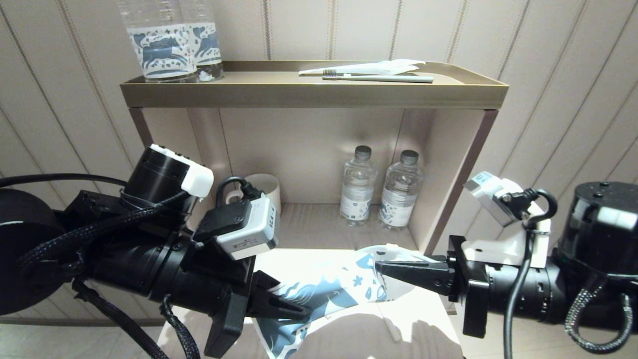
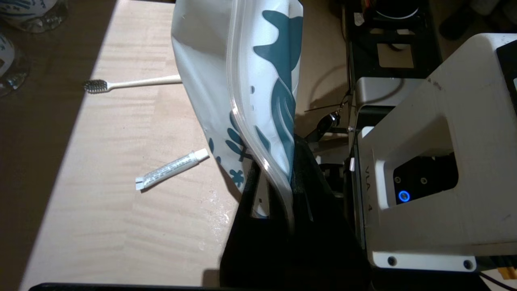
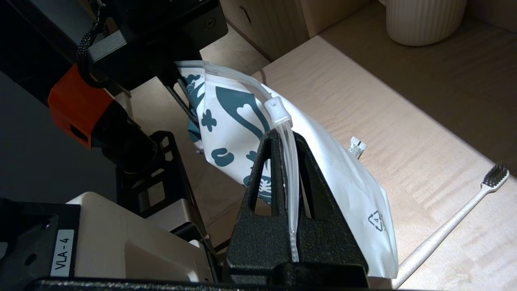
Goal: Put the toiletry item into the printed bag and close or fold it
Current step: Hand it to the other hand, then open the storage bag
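Observation:
The printed bag (image 1: pixel 339 289), whitish with a blue-grey print, hangs stretched above the light wooden table (image 2: pixel 101 202) between both grippers. My left gripper (image 1: pixel 299 313) is shut on one end of its zip edge (image 2: pixel 258 149). My right gripper (image 3: pixel 284 139) is shut on the other end of the clear zip strip, just behind the slider (image 3: pixel 278 110). A small white toothpaste tube (image 2: pixel 173 169) lies on the table under the bag. A white toothbrush (image 2: pixel 129 83) lies farther along, partly hidden behind the bag. In the right wrist view the toothbrush (image 3: pixel 456 222) lies beside the bag's lower corner.
A shelf unit stands behind the table, with two water bottles (image 1: pixel 379 187) and a ribbed white cup (image 1: pixel 264 187) in its niche. Its top tray (image 1: pixel 309 94) holds two printed clear bottles (image 1: pixel 172 42), another toothbrush (image 1: pixel 379 78) and a wrapper.

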`<state>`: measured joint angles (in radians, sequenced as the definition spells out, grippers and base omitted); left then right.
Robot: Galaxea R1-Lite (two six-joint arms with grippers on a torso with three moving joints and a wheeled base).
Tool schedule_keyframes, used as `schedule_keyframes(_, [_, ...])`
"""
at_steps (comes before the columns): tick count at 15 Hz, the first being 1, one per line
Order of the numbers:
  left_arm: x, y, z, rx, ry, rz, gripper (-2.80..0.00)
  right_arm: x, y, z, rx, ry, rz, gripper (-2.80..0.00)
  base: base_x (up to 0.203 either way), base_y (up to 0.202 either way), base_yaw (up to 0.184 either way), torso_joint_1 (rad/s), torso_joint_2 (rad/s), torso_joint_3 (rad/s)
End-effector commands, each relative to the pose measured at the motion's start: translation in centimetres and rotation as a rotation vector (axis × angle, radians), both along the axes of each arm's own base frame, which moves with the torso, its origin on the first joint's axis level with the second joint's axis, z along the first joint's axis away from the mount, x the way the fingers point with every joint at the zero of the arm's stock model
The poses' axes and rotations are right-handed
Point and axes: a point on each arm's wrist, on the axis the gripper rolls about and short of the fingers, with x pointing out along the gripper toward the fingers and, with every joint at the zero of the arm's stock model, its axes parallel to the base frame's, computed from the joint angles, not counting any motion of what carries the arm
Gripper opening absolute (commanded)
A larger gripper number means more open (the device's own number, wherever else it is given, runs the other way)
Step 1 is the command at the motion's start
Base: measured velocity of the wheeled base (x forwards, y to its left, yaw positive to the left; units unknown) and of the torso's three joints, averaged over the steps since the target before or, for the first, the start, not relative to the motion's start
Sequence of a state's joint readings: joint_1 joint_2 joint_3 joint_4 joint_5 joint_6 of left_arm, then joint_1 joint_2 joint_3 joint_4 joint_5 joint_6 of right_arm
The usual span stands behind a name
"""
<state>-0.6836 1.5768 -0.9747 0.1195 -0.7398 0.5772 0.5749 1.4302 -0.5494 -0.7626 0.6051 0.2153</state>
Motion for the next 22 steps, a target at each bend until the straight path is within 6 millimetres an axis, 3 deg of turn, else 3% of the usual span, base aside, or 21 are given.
schedule_keyframes(1, [0.0,0.0,-0.2,0.001,0.002,-0.002,0.00,0.0,0.0,0.1,0.004,-0.003,0.004,-2.80,0.000,0.000,0.000,0.000,0.00,0.000])
schedule_keyframes(5, [0.4,0.9,0.9,-0.037,-0.043,0.042,0.00,0.0,-0.2,0.0,0.002,-0.008,-0.003,-2.80,0.000,0.000,0.000,0.000,0.00,0.000])
schedule_keyframes(11, [0.1,1.6,6.8,-0.149,-0.168,0.088,0.00,-0.3,-0.2,-0.3,-0.005,-0.010,0.002,-2.80,0.000,0.000,0.000,0.000,0.00,0.000])
schedule_keyframes(13, [0.1,1.0,7.1,-0.125,-0.150,0.099,0.00,-0.4,-0.1,-0.3,-0.010,-0.014,0.010,-2.80,0.000,0.000,0.000,0.000,0.00,0.000])
schedule_keyframes(15, [0.3,-0.8,7.5,-0.117,-0.131,0.069,0.00,-0.5,-0.1,-0.5,-0.014,-0.011,0.014,-2.80,0.000,0.000,0.000,0.000,0.00,0.000])
schedule_keyframes(19, [1.6,-4.8,5.8,-0.053,-0.091,0.039,0.00,-0.8,0.1,-0.6,-0.015,-0.012,0.024,-2.80,0.000,0.000,0.000,0.000,0.00,0.000])
schedule_keyframes(22, [2.7,-6.9,5.7,-0.048,-0.062,0.037,0.00,-0.8,0.0,-0.6,-0.015,-0.013,0.022,-2.80,0.000,0.000,0.000,0.000,0.00,0.000])
